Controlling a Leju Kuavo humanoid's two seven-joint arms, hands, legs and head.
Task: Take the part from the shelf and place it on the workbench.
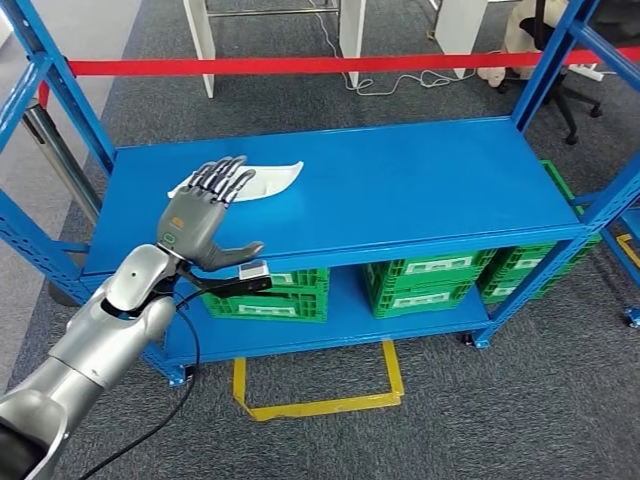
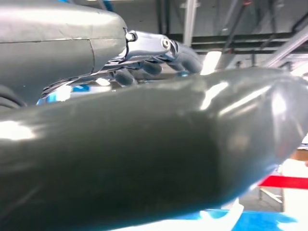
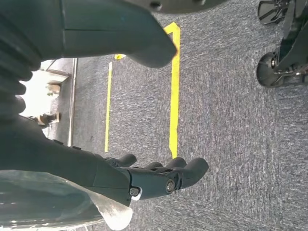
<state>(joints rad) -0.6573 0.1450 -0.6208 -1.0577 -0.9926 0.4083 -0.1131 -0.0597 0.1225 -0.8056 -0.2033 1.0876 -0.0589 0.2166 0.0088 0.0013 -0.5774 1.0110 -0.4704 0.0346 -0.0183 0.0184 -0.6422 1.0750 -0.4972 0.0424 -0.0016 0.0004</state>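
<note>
Reaching for the part [image 1: 253,181] is the step in hand: the left hand [image 1: 200,215] hovers over the blue shelf [image 1: 423,190], fingers [image 1: 226,178] spread and grasping nothing, their tips over the white part's near end. Next (a judgement): lower, then close on it. The right hand [image 3: 160,178] hangs released above the carpet.

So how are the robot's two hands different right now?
The left hand is raised over the blue shelf, its fingers stretched over the white part; the right hand hangs down over the grey carpet by yellow floor tape. The left looks grey and silver, the right dark. Both are open and hold nothing.
</note>
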